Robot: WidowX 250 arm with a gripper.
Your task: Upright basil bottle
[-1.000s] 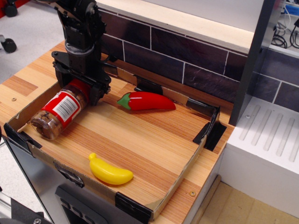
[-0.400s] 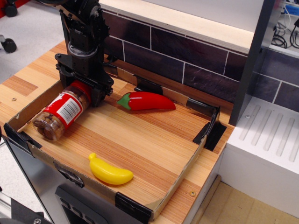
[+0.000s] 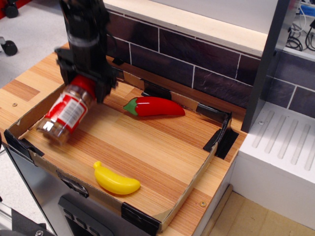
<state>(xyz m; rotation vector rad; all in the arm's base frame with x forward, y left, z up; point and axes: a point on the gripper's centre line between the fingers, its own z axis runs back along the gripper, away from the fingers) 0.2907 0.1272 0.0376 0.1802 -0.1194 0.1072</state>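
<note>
The basil bottle (image 3: 66,114) is a clear jar with a red cap, a red-and-white label and brownish contents. It hangs tilted at the left of the wooden tray (image 3: 162,147), cap end up and base low to the left, blurred by motion. My black gripper (image 3: 84,83) is shut on the bottle's red cap end from above. The bottle's base looks lifted just off the tray floor.
A red toy chili pepper (image 3: 153,106) lies at the tray's back middle. A yellow toy banana (image 3: 115,180) lies near the front edge. Low cardboard walls ring the tray. A dark tiled wall runs behind, and a white ridged unit (image 3: 285,147) stands to the right.
The gripper has risen with the bottle's cap end, lifting the bottle off the tray floor and tilting it steeper. The pepper and banana have not moved.
</note>
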